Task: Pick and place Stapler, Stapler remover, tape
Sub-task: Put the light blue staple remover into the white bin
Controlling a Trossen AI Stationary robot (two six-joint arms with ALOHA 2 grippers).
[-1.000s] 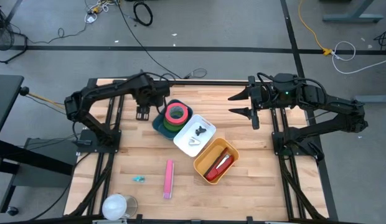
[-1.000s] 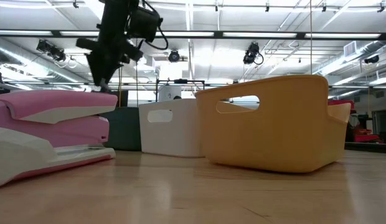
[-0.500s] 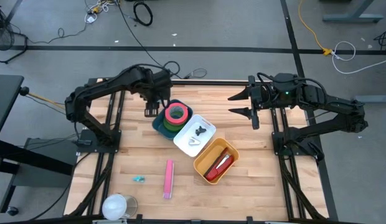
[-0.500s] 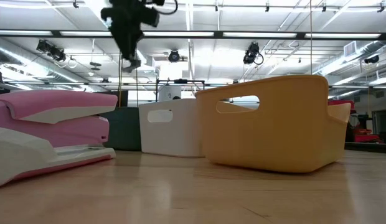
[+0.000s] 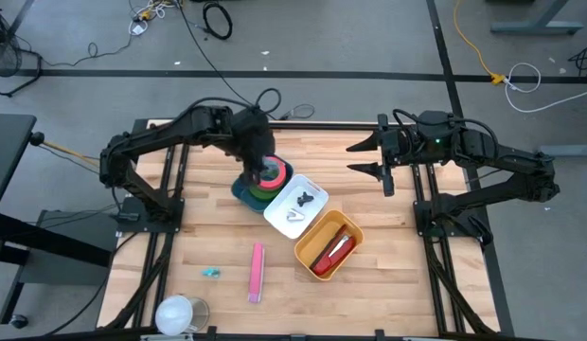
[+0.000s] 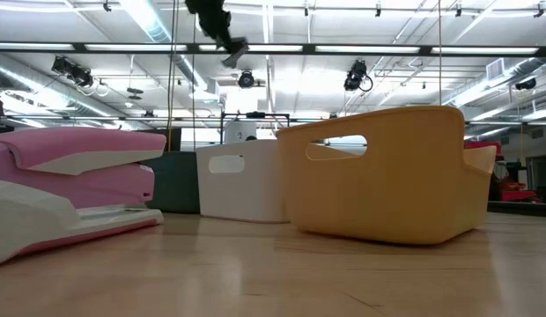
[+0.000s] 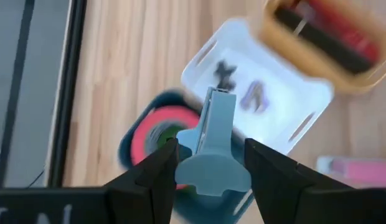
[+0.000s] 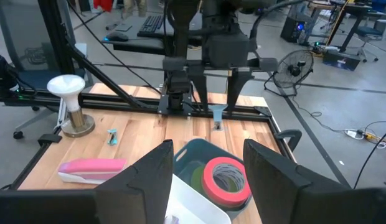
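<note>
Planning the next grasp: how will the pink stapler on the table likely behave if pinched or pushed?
The pink stapler looks long and narrow, so an off-centre push would probably spin it. It lies flat, unlikely to roll. Its glossy plastic shell may be slippery, and the hinged top might give under a pinch.

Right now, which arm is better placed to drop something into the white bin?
Left. Its pincer, gripping a light-blue item, hangs over the pink tape right beside the white bin. The right pincer waits open and empty near the table's far edge, well apart from it.
</note>
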